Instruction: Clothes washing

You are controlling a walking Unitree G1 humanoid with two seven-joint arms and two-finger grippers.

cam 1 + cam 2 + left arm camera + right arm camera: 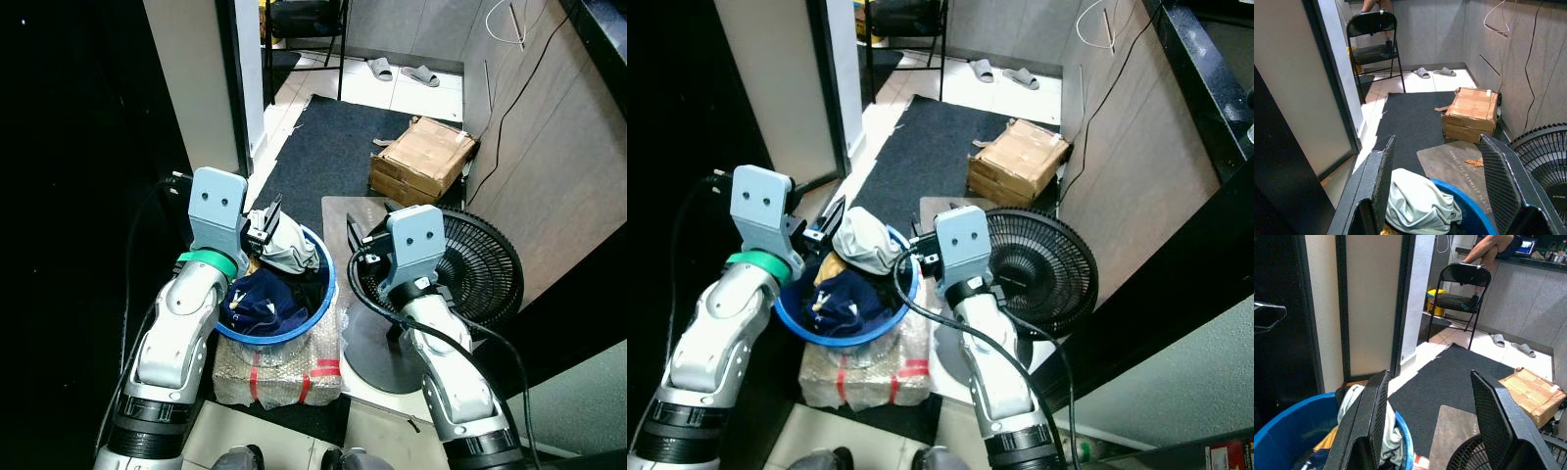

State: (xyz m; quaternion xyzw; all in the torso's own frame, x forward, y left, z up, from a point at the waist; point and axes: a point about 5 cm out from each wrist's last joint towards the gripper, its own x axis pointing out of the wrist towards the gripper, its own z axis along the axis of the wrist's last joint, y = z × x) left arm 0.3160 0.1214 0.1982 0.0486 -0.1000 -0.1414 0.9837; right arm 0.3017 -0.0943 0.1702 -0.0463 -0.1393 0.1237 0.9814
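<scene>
A blue basin (324, 290) heaped with clothes sits right in front of me on a plastic-wrapped bundle (279, 377). A pale grey-green garment (289, 250) lies on top at the far side, and a navy garment (260, 304) lies nearer me. My left gripper (266, 223) hovers open over the basin's far left rim; in the left wrist view the pale garment (1420, 200) lies just below and between its fingers (1382, 181). My right gripper (361, 235) is open at the basin's right rim, with nothing between its fingers (1493, 426).
A black floor fan (480, 264) stands close on the right. Beyond it lie a cardboard box (423, 157) and a dark mat (333, 147). A door frame (230, 88) rises on the left. Farther off are a folding chair (1374, 34), slippers (402, 70) and a seated person's legs (1493, 247).
</scene>
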